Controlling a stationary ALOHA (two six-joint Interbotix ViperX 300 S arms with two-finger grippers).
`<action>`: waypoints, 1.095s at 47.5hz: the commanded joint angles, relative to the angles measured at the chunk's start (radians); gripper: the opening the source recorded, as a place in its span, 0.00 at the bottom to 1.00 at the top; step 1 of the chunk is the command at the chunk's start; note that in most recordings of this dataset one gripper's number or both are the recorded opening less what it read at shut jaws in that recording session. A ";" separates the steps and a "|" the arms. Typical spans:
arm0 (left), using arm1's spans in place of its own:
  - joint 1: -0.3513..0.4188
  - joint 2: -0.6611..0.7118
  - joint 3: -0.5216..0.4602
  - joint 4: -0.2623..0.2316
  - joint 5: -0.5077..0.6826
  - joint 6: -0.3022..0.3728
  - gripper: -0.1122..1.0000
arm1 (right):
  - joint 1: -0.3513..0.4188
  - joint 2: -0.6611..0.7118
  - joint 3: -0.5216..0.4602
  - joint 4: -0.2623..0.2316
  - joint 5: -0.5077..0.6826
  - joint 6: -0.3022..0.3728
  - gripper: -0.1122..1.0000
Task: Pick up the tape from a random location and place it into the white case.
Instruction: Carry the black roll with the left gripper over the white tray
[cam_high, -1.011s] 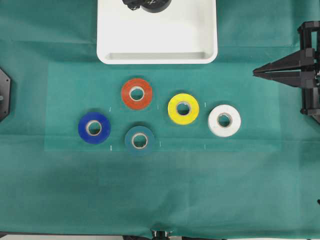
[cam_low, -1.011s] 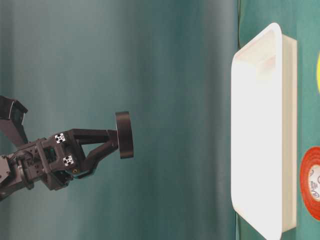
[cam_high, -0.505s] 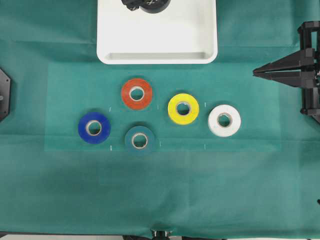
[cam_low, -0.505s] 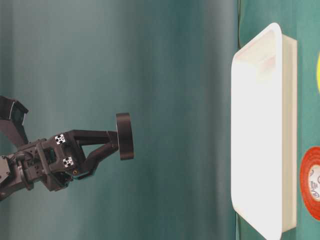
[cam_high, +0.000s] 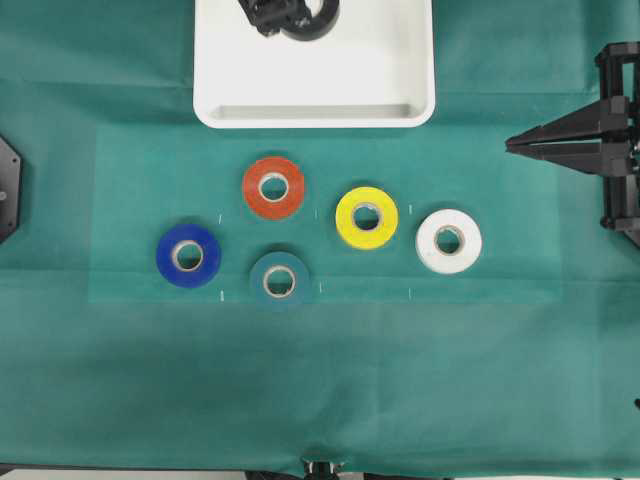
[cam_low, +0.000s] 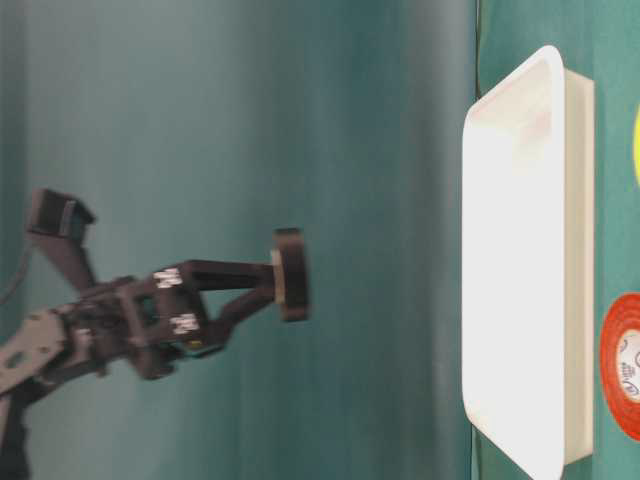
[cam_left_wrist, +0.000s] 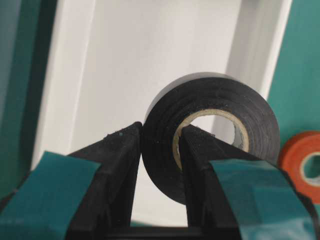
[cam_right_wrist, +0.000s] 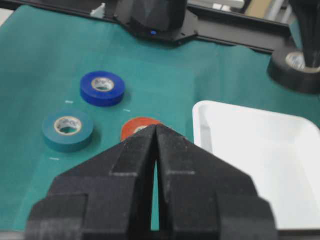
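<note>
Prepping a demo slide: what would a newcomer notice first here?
The left hand, pinching the black tape through its core, held in the air above the white case at the table's far edge. Next, five colored rolls lying flat on the green cloth in front of the case.

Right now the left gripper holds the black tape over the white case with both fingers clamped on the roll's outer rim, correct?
Not quite. The left gripper holds the tape over the white case, but one finger sits inside the core and the other outside, pinching the wall. The left wrist view shows it.
</note>
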 joint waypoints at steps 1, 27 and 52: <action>0.008 -0.005 0.032 0.000 -0.054 -0.003 0.28 | 0.000 0.006 -0.028 -0.002 -0.005 -0.002 0.10; 0.066 0.132 0.264 0.000 -0.388 -0.003 0.28 | 0.000 0.018 -0.026 -0.002 -0.006 -0.006 0.10; 0.080 0.190 0.278 -0.002 -0.457 -0.002 0.28 | 0.002 0.023 -0.025 -0.005 -0.009 -0.006 0.10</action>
